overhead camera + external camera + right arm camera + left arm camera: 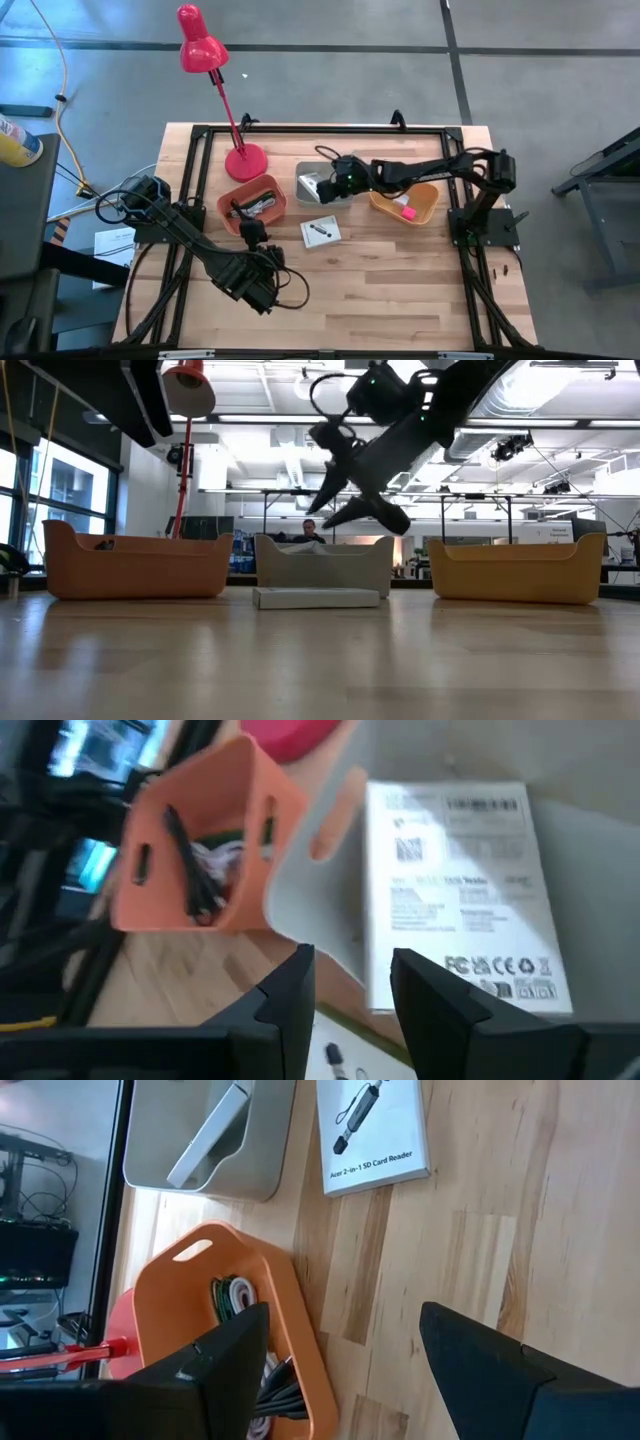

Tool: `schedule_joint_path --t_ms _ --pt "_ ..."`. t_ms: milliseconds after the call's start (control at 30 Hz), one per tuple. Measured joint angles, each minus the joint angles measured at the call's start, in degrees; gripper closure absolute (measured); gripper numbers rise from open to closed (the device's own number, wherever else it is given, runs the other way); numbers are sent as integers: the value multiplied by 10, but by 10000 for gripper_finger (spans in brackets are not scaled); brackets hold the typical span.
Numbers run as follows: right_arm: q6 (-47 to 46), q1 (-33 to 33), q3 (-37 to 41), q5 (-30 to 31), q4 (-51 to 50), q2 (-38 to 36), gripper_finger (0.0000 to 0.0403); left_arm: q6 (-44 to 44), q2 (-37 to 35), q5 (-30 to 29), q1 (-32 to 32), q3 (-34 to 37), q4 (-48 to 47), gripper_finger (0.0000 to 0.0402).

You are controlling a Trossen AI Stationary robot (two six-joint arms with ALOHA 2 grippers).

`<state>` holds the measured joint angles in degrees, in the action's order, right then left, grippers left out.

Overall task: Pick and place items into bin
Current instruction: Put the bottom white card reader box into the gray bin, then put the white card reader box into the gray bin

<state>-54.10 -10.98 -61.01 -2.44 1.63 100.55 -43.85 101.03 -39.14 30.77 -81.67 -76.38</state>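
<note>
The right gripper (330,186) was seen stretched over the grey bin (308,181), w/ its fingers (290,990) apart and nothing gripped; only a narrow gap was shown between them in the right wrist view. Directly below and ahead of those fingers a white packet (460,895) w/ black print lay tilted inside the grey bin; part of its lower edge was cut off by the finger in front, and the print was too blurred to be read. Beyond the gripper, past the bin wall, the orange bin (190,870) was seen, w/ a black cable (185,870) and pale coiled bits inside; the contents could not be made out further.

The left gripper (252,236) was held just beside the orange bin's near corner, fingers (225,1370) spread wide, nothing between them. Ahead of it on the bare wood lay a second white packet (372,1128), its top edge cut off in the left wrist view. Part of the orange bin's inside was hidden behind the left finger.

On the far side of the right gripper, under that arm, the yellow bin (418,208) held a tiny pink block (408,212); approx. half of the bin was covered by the arm. A red lamp (200,45) stood at the table's back.

In the low view the bins' insides were hidden by their walls.
</note>
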Motion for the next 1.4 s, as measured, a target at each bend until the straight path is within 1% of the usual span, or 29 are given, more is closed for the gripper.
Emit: schedule_joint_path --t_ms 100,400,667,800,967,1067,1167,1267,1400 --pt "-12 9 0 10 -2 16 279 -2 0 -1 0 0 0 153" --pt "-26 10 0 4 20 25 279 -16 0 -1 0 0 0 153" --pt "-36 10 0 -20 38 25 279 -16 0 -1 0 0 0 153" --pt "-23 12 0 -15 31 8 279 -16 0 -1 0 0 3 153" --pt "-1 12 0 -5 5 -38 279 -11 0 -3 0 0 21 153" --pt "12 19 0 -5 -17 -77 279 27 0 -6 0 0 66 153" --pt "23 43 0 -5 -44 -115 279 88 3 -7 -5 0 131 153" --pt "31 78 0 2 -76 -145 279 147 14 -5 -17 0 188 153" --pt "16 137 0 36 -113 -159 279 197 28 13 -46 0 233 153"
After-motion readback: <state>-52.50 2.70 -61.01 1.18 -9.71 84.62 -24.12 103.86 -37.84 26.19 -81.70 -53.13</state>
